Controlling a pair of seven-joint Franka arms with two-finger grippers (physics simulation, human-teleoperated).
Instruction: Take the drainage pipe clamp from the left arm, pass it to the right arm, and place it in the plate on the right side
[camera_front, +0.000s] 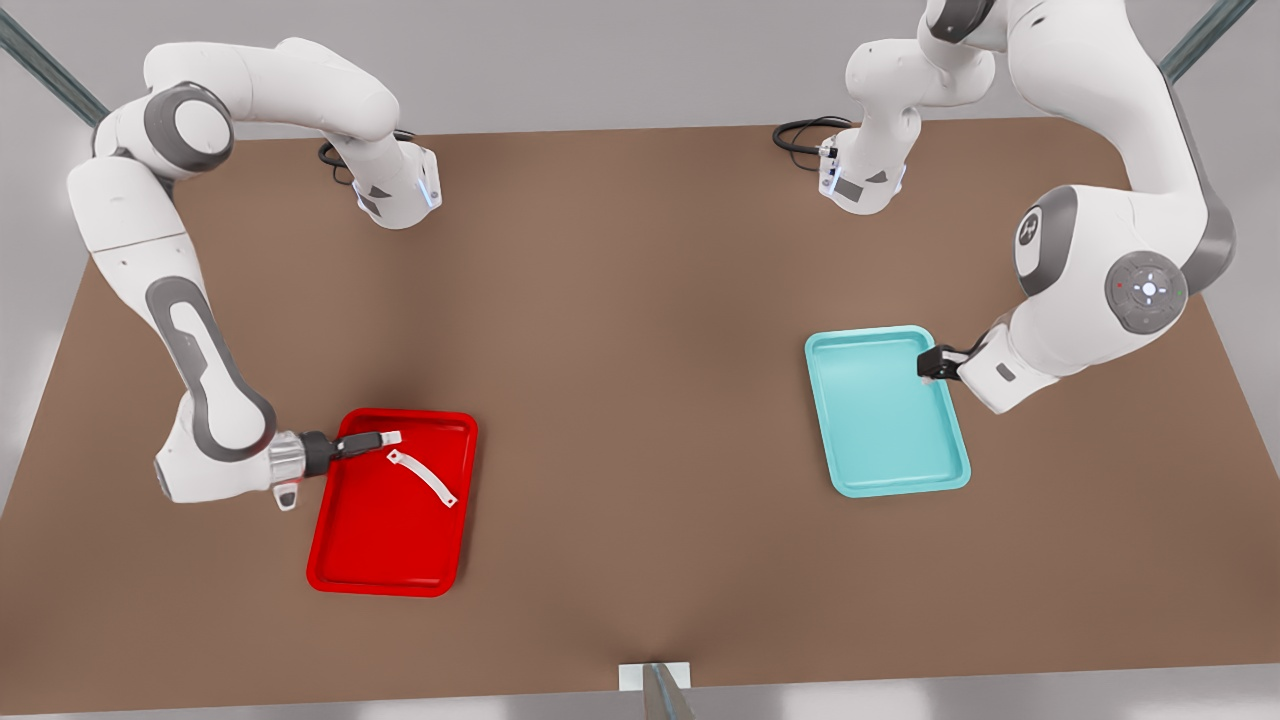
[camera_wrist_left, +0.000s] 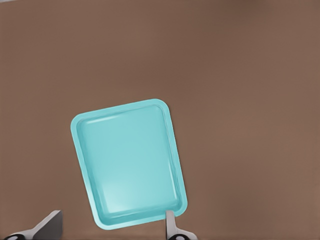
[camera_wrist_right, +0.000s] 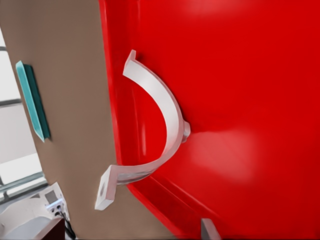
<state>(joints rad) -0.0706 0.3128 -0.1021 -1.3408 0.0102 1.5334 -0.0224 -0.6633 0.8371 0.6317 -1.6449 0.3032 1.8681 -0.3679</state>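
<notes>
We see the small thin white half-circle drainage pipe clamp (camera_front: 422, 477) lying inside the shallow bright red rectangular plate (camera_front: 345, 560), on the front view's left. Our right pincer (camera_front: 385, 439) hangs just above the plate's upper edge, near one end of the clamp but apart from it; its fingers look released, with nothing between them. In the right wrist view the clamp (camera_wrist_right: 159, 134) reads as a curved white strap with a little flat tab at each end, one tab close to the plate's rim (camera_wrist_right: 120, 135).

Our left pincer (camera_front: 932, 366) waits at the corner of the light teal rectangular tray (camera_front: 886, 412) on the front view's right — its fingertips (camera_wrist_left: 170, 225) stand parted over the tray (camera_wrist_left: 129, 162), which holds nothing.

The placing looks done to us. What could still go wrong is small: if the right pincer pulls away low across the plate, a finger might catch the strap and drag or flip it — a piece this light and arched would likely rock or slide on the smooth red floor. A straight lift off the brown desk (camera_front: 640, 300) seems safest.
</notes>
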